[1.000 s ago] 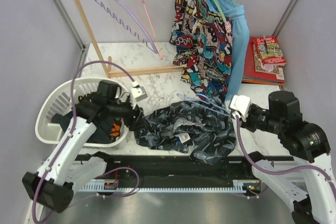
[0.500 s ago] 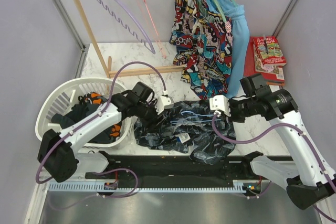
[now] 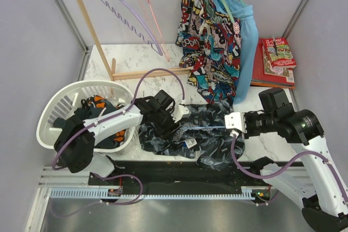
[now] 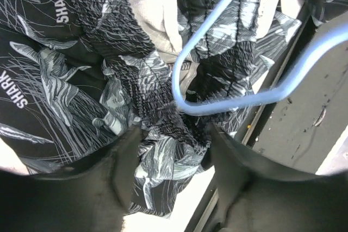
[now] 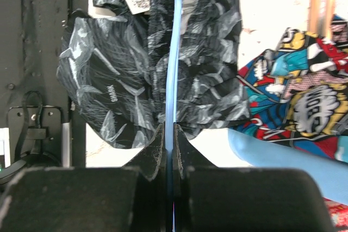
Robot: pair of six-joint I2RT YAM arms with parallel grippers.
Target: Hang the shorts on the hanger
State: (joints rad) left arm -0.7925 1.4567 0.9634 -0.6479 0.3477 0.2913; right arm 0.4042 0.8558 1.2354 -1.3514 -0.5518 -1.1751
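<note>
The dark leaf-print shorts (image 3: 190,134) lie crumpled on the marble table at front centre, white tag (image 3: 190,143) up. My right gripper (image 3: 228,125) is shut on the pale blue wire hanger (image 3: 209,127), which reaches left across the shorts. In the right wrist view the wire (image 5: 172,52) runs straight up from the shut gripper (image 5: 170,129) over the shorts (image 5: 109,69). My left gripper (image 3: 173,124) is down on the shorts' left part. In the left wrist view it (image 4: 171,134) is open, with bunched shorts fabric (image 4: 81,80) between the fingers and the hanger loop (image 4: 234,104) just beyond.
A white laundry basket (image 3: 60,112) holding clothes stands at the left. Behind is a wooden rack with a lavender hanger (image 3: 130,17), a pink hanger (image 3: 152,4), a comic-print garment (image 3: 212,42) and a light-blue garment (image 3: 247,36). Red books (image 3: 277,58) lie at the back right.
My left gripper swung right from the basket's edge onto the shorts. My right gripper carried the hanger left over the shorts, then turned and dipped a little.
</note>
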